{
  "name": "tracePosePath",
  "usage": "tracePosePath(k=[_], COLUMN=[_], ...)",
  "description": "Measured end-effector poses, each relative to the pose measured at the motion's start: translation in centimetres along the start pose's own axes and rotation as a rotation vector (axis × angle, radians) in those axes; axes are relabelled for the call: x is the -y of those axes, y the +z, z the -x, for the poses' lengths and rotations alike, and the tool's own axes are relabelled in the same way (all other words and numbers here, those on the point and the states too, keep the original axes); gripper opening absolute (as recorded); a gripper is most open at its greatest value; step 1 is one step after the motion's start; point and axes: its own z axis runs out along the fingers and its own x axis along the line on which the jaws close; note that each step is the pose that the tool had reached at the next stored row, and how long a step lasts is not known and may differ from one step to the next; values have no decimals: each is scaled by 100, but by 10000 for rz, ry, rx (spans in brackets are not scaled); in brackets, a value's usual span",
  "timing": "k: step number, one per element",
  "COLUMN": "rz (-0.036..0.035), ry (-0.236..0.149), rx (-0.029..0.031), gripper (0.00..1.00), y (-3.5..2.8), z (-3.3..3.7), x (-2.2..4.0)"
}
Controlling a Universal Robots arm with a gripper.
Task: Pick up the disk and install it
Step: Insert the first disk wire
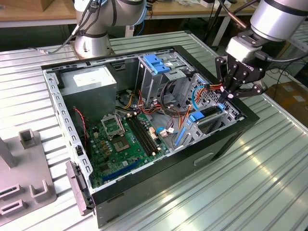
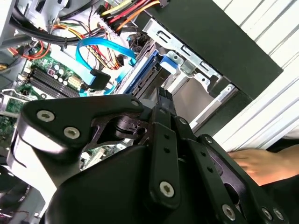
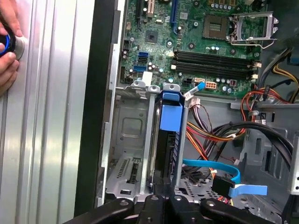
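Disk: the disk (image 3: 169, 116) stands on edge in a slot of the grey drive bay (image 3: 127, 135), at the end of the case (image 1: 216, 144) on the exterior view's right. Its blue carrier tab faces up out of the slot. We can't tell if it's fully seated.

Gripper: the gripper (image 1: 230, 96) hangs right over that slot, in line with the disk's upper edge. It's shut, but not clenched on the disk.

Cables: a blue flat data cable (image 3: 219, 168) and a bunch of orange and red wires (image 3: 201, 140) lie just beside the slot, inside the case.

Snag risk: our biggest worry. Any sideways drift of the gripper could hook those wires and tug a plug loose, or drag a loop of cable under the disk.

Jam risk: the slot looks narrow. If the disk goes in tilted, we figure the blue rail rides up on the bay wall and binds, and pushing harder then bends something.

Half-seated risk: if the disk gets let go before the rail clicks, it could sit loose or lean in the bay.

Hand: a person's hand (image 3: 7, 46) rests on the surface (image 1: 260, 192) just outside the case wall, near enough to the arm that we'd watch it.
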Motion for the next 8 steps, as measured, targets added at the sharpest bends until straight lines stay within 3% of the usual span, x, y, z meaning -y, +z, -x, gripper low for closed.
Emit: tracePosePath(k=[3,6,8], rz=[-2,-7,-7], ry=[-142,-141,-142], rx=[5,4,4], gripper=[11,11,11], y=[1,5,7], z=[-4,-17,-23], x=[32,159,212])
